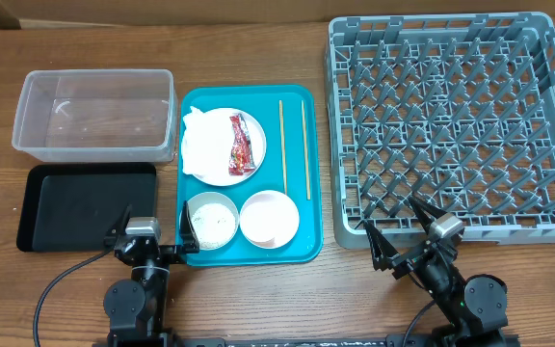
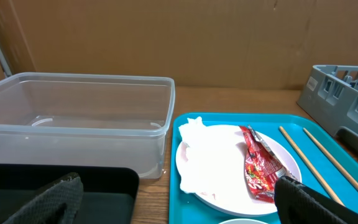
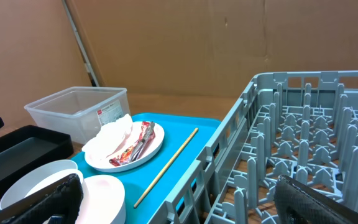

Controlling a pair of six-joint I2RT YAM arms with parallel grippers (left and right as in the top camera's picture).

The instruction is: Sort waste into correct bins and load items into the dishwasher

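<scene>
Parts of several things fall outside the wrist views. From the left wrist, a white bowl is cut off at the near edge, the white plate is partly covered by one dark fingertip (image 2: 316, 202), and only a corner of the grey dish rack (image 2: 344, 93) shows at far right. From the right wrist just one chopstick can be seen; the rack wall seems to hide the other.

Overhead, both chopsticks (image 1: 282, 145) lie side by side but apart on the right part of the teal tray (image 1: 297, 96), running near to far. The plate sits on the tray's far left, carrying the crumpled napkin (image 1: 202, 140) on its left and the red wrapper (image 1: 241, 145) on its right. Two white bowls sit on the near part of the tray: the left bowl (image 1: 212, 220) holds something pale and grainy, possibly rice, though it is too small to be sure; the right bowl (image 1: 269, 217) looks bare.

Left of the tray, the clear tub (image 1: 94, 114) stands far and the black tray (image 1: 85, 205) near, just beside each other. The rack fills the right of the bench (image 1: 258, 299).

The left claw (image 1: 155, 220) hovers at the near edge between black tray and teal tray, fingers spread wide, gripping nothing. The right claw (image 1: 393, 220), likewise spread and empty, is at the rack's near-left corner.
</scene>
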